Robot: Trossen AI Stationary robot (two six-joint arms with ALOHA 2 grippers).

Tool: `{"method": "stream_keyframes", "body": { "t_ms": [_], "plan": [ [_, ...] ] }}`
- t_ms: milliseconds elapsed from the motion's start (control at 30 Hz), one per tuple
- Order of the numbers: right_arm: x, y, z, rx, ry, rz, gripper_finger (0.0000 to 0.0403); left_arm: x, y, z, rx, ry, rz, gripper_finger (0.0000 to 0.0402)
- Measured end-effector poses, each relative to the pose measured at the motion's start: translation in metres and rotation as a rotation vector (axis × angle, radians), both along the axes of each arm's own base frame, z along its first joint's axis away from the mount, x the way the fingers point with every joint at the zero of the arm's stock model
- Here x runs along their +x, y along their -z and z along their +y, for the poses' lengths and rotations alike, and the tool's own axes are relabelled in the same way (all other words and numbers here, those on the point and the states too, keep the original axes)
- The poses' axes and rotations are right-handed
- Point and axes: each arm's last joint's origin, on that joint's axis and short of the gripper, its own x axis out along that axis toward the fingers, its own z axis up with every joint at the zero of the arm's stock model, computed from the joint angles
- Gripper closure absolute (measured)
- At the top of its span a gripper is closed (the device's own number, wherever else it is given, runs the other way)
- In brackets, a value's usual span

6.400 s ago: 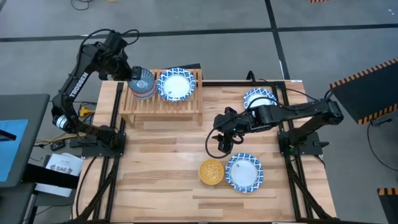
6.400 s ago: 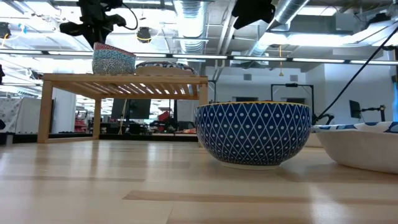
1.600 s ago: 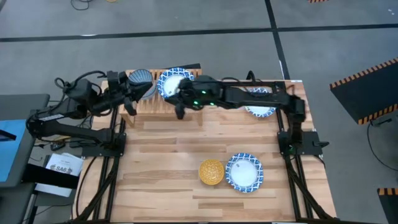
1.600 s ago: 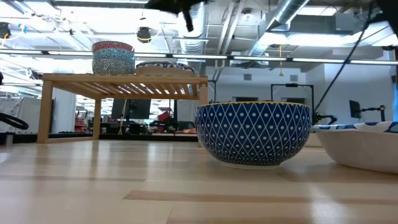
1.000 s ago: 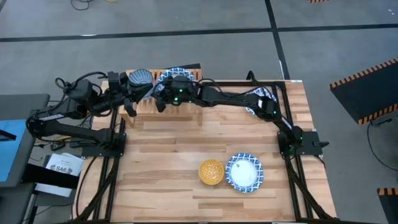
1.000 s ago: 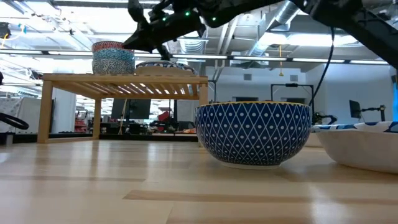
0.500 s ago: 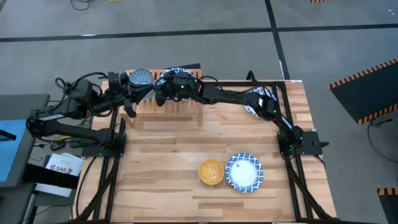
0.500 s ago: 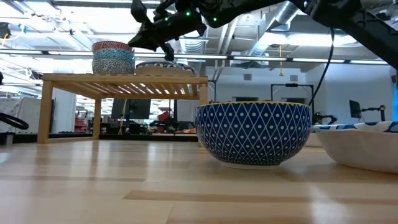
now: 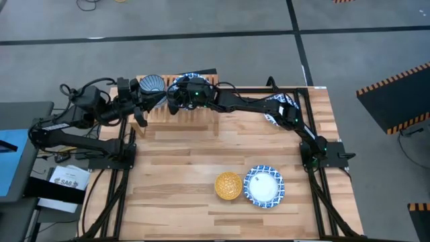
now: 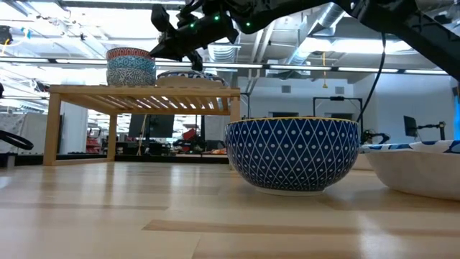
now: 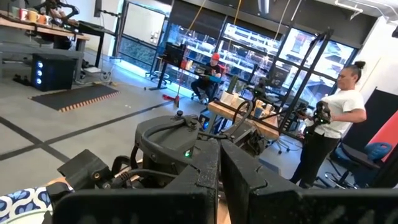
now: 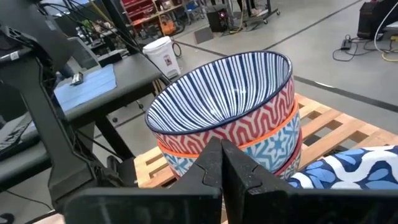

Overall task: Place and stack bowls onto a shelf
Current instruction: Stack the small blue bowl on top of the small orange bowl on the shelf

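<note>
Standing on the far-left end of the shelf (image 9: 176, 109) is a stack of small bowls (image 12: 227, 118), a dark blue striped one on top, red and orange beneath. Just right of it on the slats lies a wide blue-and-white bowl (image 9: 189, 81), mostly hidden under the right arm. The right gripper (image 9: 173, 106) hangs above the shelf beside the stack, fingers pressed together, holding nothing. The left gripper (image 9: 139, 118) waits at the shelf's left end, likewise closed and empty. On the table's (image 9: 175, 175) near side sit the yellow bowl (image 9: 228, 185) and a wide patterned bowl (image 9: 264, 187), touching or nearly so. Another patterned bowl (image 9: 281, 107) lies far right, partly under the arm.
</note>
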Motion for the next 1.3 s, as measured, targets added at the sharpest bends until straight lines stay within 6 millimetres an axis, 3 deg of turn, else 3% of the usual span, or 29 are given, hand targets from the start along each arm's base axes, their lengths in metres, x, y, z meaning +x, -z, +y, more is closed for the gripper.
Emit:
{"method": "stream_keyframes", "body": {
  "t_ms": [1100,1200,1300],
  "plan": [
    [-0.004,0.013,-0.003,-0.051,-0.013,0.159,0.0386,0.0,-0.001,0.0,0.009,-0.009,-0.013,0.0401],
    [-0.012,0.005,-0.006,-0.078,-0.022,0.212,0.0386,0.0,-0.001,0.001,0.009,-0.022,-0.01,0.0401],
    [-0.024,-0.014,-0.008,-0.1,-0.018,0.217,0.0386,0.0,-0.001,0.001,0.007,-0.037,-0.01,0.0401]
  ]
}}
